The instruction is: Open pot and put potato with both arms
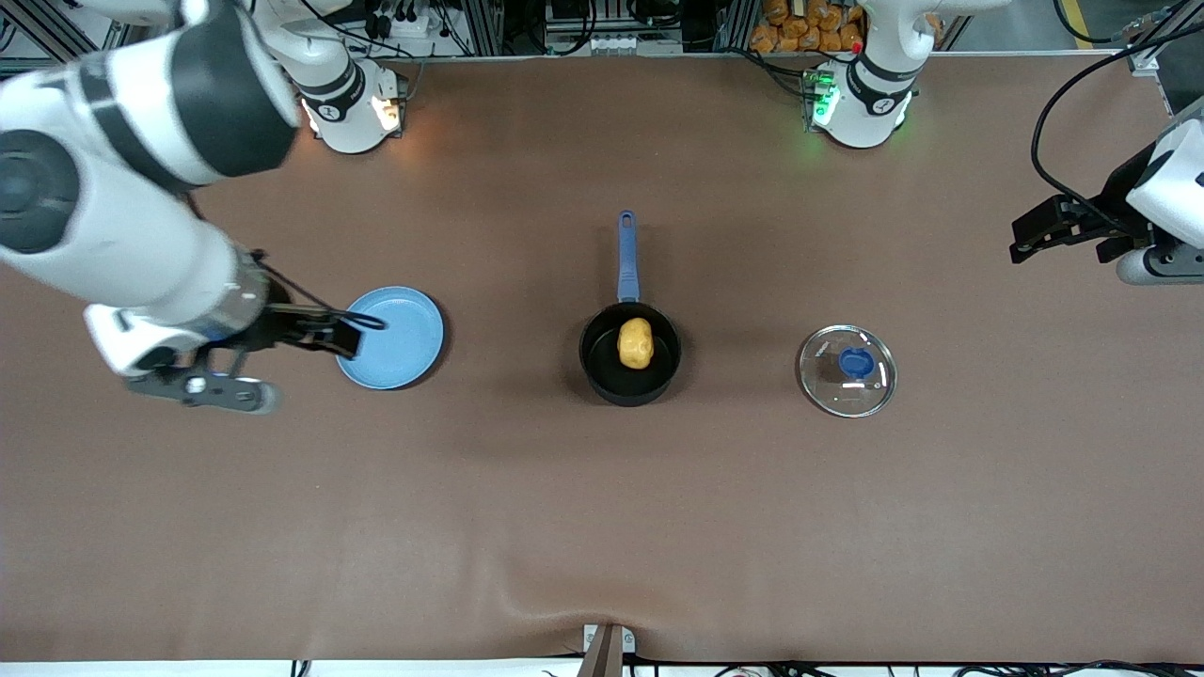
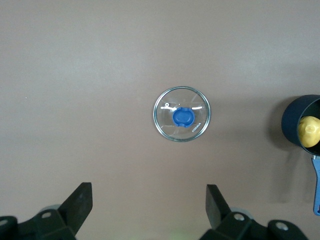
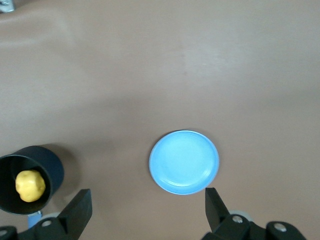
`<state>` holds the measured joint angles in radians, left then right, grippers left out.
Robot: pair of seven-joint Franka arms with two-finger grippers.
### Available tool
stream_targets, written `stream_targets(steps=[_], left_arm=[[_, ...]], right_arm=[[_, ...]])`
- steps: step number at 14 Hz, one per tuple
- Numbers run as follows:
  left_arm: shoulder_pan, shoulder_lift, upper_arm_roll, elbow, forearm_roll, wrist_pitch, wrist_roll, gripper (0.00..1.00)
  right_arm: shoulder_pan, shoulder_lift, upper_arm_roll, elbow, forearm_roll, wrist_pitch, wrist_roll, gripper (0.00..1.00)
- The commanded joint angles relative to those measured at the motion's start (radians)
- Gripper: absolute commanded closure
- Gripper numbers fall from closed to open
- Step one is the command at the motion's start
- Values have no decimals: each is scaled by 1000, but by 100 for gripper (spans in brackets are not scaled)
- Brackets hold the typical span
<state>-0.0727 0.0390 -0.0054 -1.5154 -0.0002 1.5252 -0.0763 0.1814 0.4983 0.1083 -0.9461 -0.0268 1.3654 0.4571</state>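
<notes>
Right tool (image 1: 346, 335) hangs wide open and empty over the edge of the light-blue plate (image 1: 400, 331). Mid-counter, the potato (image 1: 636, 342) lies inside the uncovered pot (image 1: 602, 362), with the glass lid (image 1: 847, 371) flat on the counter (image 1: 602, 508) beside it. Toward its own end, the left tool (image 1: 1025, 241) hovers over bare counter, also spread wide.

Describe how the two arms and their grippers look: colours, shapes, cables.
Both arms are white, rounded segments with dark grey joints. The right gripper is black, two flat fingers, on a silver wrist with black cable looping past. The left gripper is black and angular, a black cable arcing above. Wedge-shaped black fingers show in wrist views.
</notes>
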Motion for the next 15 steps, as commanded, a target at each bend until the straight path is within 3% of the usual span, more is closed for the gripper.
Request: stream_targets(steps=[1,4,7,8,15], left_arm=[[11,-19,-7,-5,-29,-14,3,0],[24,-16,-5,-5,-41,-14,1,0],[24,-17,-5,-5,-47,-10,-2,0],[24,-17,-5,-5,-53,-10,-3,0],[24,-19,-7,-5,-53,-10,-5,0]], right_arm=[[-134,-85,111,-48,-18,-28,-18,0],[-158,-203,111,-205,-24,29,-24,0],[-189,-393,110,-493,-22,168,-92,0],[-192,-427,105,-544,-22,197,-121,0],[-195,-527,37,-606,-12,149,-238,0]])
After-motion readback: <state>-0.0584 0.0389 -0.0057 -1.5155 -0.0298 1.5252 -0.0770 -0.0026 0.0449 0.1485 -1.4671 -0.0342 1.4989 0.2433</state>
